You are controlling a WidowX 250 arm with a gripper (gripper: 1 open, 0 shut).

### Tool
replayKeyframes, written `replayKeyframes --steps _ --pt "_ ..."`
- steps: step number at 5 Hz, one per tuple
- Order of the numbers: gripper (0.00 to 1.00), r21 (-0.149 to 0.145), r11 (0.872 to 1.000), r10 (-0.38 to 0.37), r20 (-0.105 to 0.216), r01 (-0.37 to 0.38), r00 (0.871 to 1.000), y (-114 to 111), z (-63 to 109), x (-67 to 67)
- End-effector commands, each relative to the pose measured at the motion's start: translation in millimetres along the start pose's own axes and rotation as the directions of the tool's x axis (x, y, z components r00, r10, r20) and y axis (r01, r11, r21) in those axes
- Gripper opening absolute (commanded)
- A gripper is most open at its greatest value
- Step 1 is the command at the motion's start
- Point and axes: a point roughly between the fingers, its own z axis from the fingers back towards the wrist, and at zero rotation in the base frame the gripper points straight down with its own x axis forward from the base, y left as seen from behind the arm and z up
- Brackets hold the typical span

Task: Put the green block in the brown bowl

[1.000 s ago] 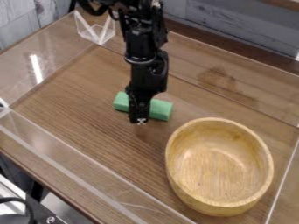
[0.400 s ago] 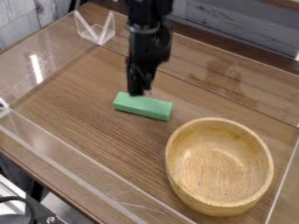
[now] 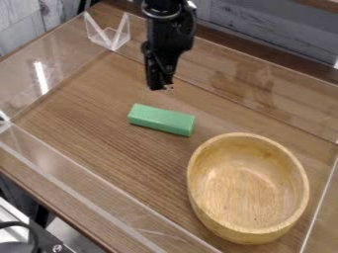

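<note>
The green block (image 3: pixel 161 120) lies flat on the wooden table, left of centre, with nothing touching it. To its right, near the front, the brown bowl (image 3: pixel 247 186) stands upright and holds nothing. My gripper (image 3: pixel 158 85) hangs from the dark arm above and behind the block, pointing down, well clear of it. Its fingers are thin and close together, and at this size no gap between them can be made out. Nothing is held.
Low clear plastic walls (image 3: pixel 79 183) border the wooden table top (image 3: pixel 79 109). A small clear plastic stand (image 3: pixel 106 32) sits at the back left corner. Behind the table runs a grey plank wall.
The gripper has risen off the green block and moved back away from it. The block stays where it was on the table.
</note>
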Motion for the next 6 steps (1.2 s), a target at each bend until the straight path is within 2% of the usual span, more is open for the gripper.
replayKeyframes --steps 1,3,5,6 --pt "1.0 0.057 0.998 -0.018 0.027 0.016 0.999 9.8 0.0 -3.3" --pt "1.0 0.049 0.997 -0.063 0.037 0.061 0.997 6.4 -25.6 -2.6" --pt "1.0 0.038 0.997 -0.061 0.041 0.06 0.997 9.5 -45.5 -3.1" --pt "0.0 0.035 0.998 -0.053 0.044 0.052 0.998 10.0 -49.8 -2.1"
